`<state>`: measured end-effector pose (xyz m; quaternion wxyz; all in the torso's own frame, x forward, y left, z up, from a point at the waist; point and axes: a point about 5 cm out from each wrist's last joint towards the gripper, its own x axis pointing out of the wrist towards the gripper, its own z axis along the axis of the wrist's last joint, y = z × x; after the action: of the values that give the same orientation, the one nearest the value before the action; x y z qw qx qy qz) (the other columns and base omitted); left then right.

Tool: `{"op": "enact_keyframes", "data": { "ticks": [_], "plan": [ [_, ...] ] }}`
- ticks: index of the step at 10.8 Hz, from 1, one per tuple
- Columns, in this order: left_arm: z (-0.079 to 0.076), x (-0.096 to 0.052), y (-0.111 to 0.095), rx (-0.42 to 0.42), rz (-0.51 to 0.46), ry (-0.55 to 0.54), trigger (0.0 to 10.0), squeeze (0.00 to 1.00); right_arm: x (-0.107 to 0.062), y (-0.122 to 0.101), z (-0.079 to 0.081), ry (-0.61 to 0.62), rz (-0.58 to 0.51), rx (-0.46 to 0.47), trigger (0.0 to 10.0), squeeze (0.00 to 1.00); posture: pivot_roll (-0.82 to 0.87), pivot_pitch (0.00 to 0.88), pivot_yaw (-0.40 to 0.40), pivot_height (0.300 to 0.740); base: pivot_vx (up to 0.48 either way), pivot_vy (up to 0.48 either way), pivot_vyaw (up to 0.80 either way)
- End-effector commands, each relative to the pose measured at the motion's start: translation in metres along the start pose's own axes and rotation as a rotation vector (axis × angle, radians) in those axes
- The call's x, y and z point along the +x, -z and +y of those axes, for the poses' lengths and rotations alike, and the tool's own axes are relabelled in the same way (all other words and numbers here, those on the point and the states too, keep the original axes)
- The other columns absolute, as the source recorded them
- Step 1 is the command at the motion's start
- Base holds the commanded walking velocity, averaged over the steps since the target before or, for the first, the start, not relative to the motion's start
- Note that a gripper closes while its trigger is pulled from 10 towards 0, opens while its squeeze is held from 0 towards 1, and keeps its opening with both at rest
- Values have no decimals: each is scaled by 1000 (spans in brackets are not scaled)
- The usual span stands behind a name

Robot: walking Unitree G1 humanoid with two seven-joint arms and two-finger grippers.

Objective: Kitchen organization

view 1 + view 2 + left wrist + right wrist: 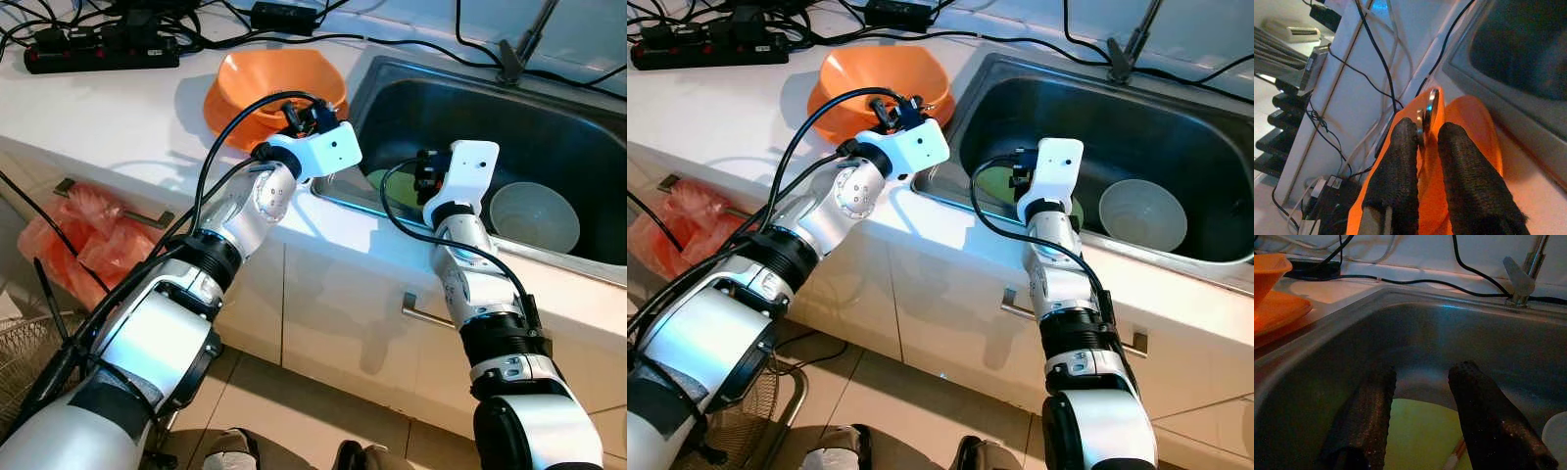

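Holding a thin metal spoon (1429,110) over the orange bowl (269,93): left gripper (1425,147) pinching its slippery handle; right gripper (1422,418) spread above green plate (1422,438), likely light, rim-graspable.

Two silver arms, glossy rounded shells, black ring joints. White boxy wrist housings, small dark screw holes. Black cables loop over forearms. Left tool (1425,171), right tool (1422,418): long black fingers, rough knit-like texture.
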<state>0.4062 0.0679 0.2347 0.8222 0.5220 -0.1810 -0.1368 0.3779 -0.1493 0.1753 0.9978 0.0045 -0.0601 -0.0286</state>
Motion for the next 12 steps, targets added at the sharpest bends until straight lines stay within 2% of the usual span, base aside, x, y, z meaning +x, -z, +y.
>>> {"op": "enact_keyframes", "data": {
  "ticks": [1,9,10,11,12],
  "plan": [
    [8,4,-9,22,-33,-20,0,0,-5,17,-6,22,80,2,10000,0,61,154,-35,740,0,0,0],
    [23,6,-17,43,-68,-63,0,0,-2,16,-3,15,81,4,10000,0,72,144,-40,740,0,0,0],
    [25,6,-19,44,-74,-75,2824,0,-2,16,-3,15,80,4,10000,0,74,143,-41,740,0,0,0],
    [29,6,-20,49,-79,-92,10000,0,-2,16,-3,14,80,4,10000,0,75,141,-41,740,0,0,0],
    [36,6,-23,86,-87,-118,10000,0,-2,16,-3,13,80,4,10000,0,76,140,-42,740,0,0,0]
  ]
}}
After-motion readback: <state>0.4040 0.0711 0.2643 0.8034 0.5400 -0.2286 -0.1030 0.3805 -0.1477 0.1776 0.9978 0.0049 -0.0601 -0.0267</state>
